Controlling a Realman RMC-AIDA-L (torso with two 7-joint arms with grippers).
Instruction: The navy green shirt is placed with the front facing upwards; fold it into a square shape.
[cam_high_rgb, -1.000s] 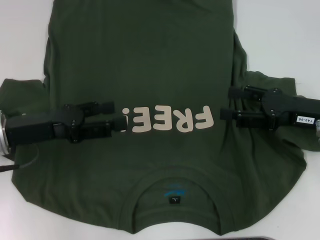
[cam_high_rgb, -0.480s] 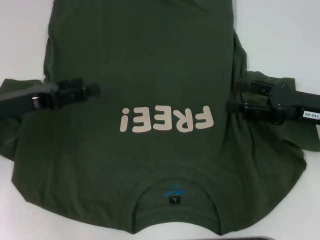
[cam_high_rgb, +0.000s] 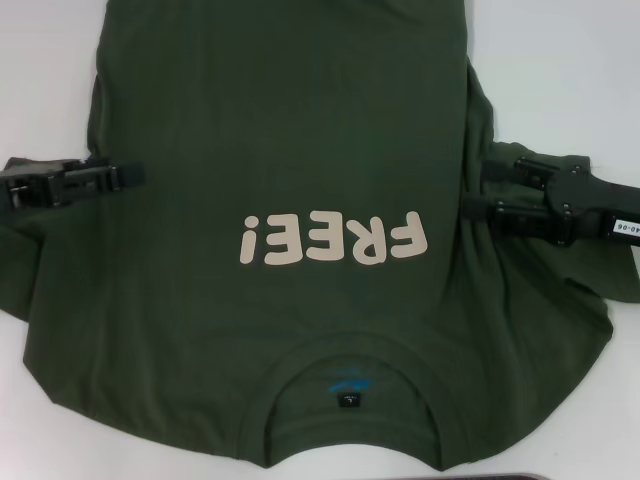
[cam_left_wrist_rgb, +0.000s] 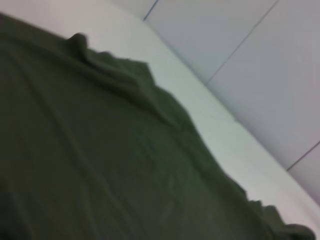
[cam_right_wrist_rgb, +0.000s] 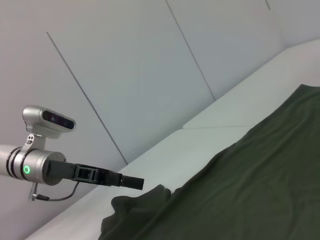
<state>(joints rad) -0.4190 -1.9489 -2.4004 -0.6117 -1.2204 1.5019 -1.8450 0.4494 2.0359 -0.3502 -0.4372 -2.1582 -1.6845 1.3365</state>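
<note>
The green shirt (cam_high_rgb: 290, 200) lies spread flat, front up, on the white table (cam_high_rgb: 570, 70), collar toward the robot. The left gripper (cam_high_rgb: 125, 176) sits over its left sleeve, fingers spread, holding nothing. The right gripper (cam_high_rgb: 478, 190) sits at the right sleeve, fingers spread, empty.

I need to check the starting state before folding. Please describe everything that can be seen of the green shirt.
The navy green shirt is a dark olive, cotton-looking T-shirt lying flat, front up, on the white table. Its ribbed crew neck is nearest the robot, with a small blue-printed label inside; cream letters "FREE!" cross the chest. The sleeves spread to both sides, and the cloth is wrinkled on the robot's right. The left gripper and the right gripper are over its side edges.
</note>
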